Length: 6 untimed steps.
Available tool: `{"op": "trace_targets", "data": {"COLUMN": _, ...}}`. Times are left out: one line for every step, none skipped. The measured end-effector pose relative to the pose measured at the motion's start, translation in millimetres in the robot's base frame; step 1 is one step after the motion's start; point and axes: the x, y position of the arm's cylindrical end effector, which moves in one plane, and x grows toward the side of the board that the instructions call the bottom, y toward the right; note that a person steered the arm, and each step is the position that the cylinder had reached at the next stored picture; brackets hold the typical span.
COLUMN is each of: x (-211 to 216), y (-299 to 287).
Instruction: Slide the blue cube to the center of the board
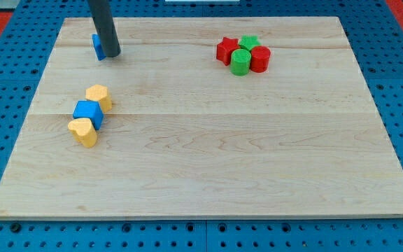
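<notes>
The blue cube sits at the view's left on the wooden board, wedged between two yellow blocks: one just above and right of it, one heart-shaped just below it. My tip is near the view's top left, well above the blue cube. It stands right against a second blue block, which the rod mostly hides.
A tight cluster sits at the view's top right: a red star-like block, a green block, a green cylinder and a red cylinder. A blue pegboard surrounds the board.
</notes>
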Motion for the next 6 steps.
{"op": "trace_targets", "data": {"x": 3.3, "y": -34.8}}
{"op": "trace_targets", "data": {"x": 1.0, "y": -52.7}}
{"op": "trace_targets", "data": {"x": -18.9, "y": -55.3}}
{"op": "trace_targets", "data": {"x": -33.6, "y": -54.8}}
{"op": "trace_targets", "data": {"x": -33.7, "y": -55.4}}
{"op": "trace_targets", "data": {"x": -28.6, "y": -41.5}}
